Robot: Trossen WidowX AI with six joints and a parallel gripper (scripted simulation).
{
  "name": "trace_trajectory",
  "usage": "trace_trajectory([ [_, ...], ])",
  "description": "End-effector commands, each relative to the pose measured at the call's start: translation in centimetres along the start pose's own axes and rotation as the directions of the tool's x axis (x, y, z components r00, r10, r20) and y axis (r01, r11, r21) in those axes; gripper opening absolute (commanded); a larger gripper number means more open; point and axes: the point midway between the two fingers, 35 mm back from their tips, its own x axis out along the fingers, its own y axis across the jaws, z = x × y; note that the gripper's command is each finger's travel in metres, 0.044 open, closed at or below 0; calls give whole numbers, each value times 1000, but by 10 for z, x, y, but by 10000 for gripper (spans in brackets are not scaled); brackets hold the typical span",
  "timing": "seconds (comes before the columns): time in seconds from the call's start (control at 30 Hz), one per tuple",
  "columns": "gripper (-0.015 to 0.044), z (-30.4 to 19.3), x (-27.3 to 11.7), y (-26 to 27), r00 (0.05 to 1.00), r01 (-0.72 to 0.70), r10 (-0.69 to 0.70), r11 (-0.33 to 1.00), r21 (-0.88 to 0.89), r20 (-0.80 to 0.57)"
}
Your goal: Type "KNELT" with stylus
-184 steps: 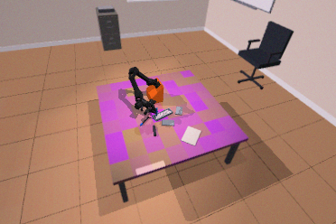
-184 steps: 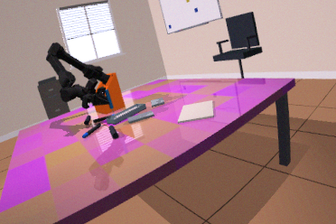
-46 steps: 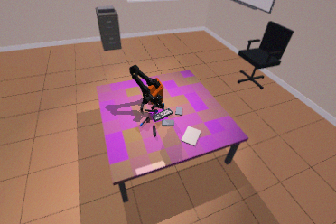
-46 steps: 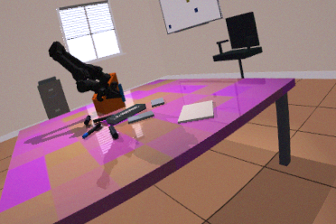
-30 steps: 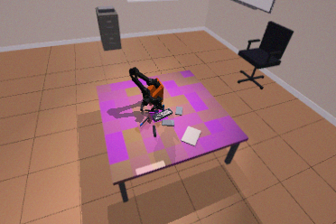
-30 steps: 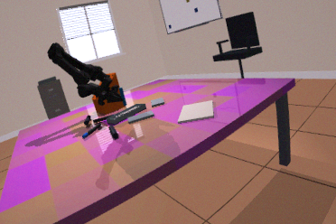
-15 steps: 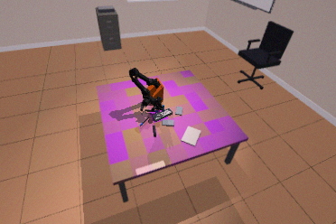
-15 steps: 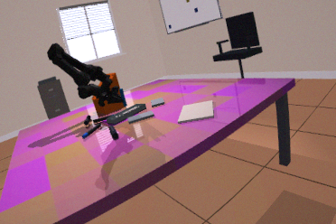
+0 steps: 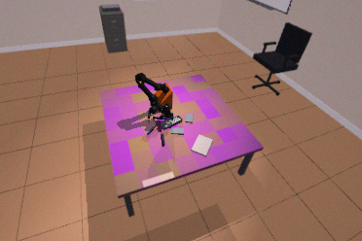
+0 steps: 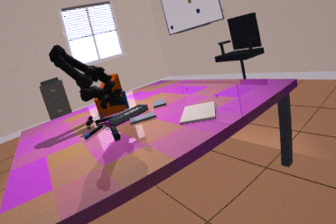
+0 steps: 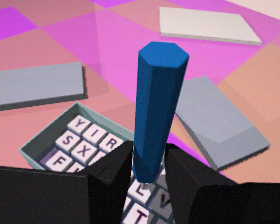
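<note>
Purple-and-tan patchwork desk [image 9: 122, 158] [image 10: 28, 183], tiled room | black gripper [image 10: 113, 99] [image 11: 148, 149] clenched on blue hexagonal stylus [image 11: 159, 95], long axis roughly upright in wrist view | boxy keyboard with white lettered keys [image 9: 171, 122] [image 10: 128, 115] [image 11: 78, 106] beneath; L key [image 11: 140, 190] just beside stylus's lower end, contact unclear.

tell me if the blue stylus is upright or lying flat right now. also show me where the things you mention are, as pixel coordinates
Roughly upright: in the wrist view the stylus [image 11: 160, 100] stands between the gripper's fingertips, its blunt end raised above the keyboard [image 11: 78, 106].
</note>
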Motion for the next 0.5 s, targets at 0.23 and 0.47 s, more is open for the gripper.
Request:
trace_trajectory([
  [0.23,81,-2,2,1,1000,-4,4,1000,-2,5],
  [0.47,81,-1,2,1,1000,-4,4,1000,-2,5],
])
